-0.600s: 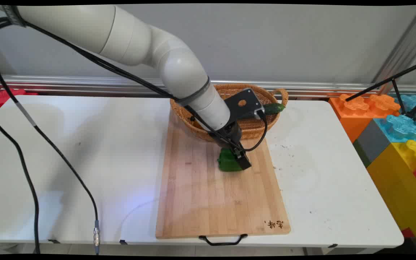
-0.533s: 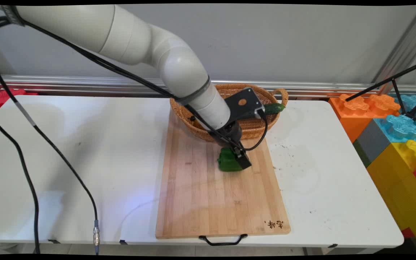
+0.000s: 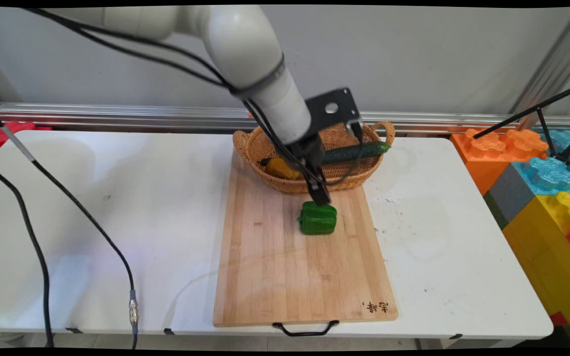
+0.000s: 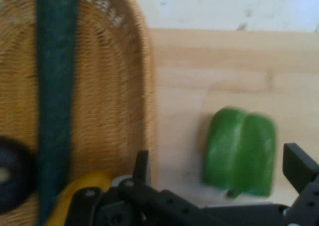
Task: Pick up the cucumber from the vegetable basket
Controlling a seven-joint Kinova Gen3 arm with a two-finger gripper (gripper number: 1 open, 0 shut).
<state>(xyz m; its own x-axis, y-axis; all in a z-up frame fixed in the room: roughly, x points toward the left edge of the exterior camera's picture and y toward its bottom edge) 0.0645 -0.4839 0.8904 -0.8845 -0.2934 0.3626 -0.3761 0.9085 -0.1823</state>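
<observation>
A green bell pepper lies on the wooden cutting board, close to its far end. My gripper hangs just above the pepper's far side, open and holding nothing. In the hand view its two fingers stand wide apart, with the pepper lying below and between them. Right behind the gripper a wicker basket sits on the board's far end. It holds a long cucumber, a yellow vegetable and a dark round thing.
The board's black handle hangs over the table's near edge. Large coloured toy blocks stand off the table's right end, with a black tripod leg above them. Black cables hang over the table's left part.
The gripper has opened, let go of the green pepper and risen toward the basket. The pepper stays on the board where it was.
</observation>
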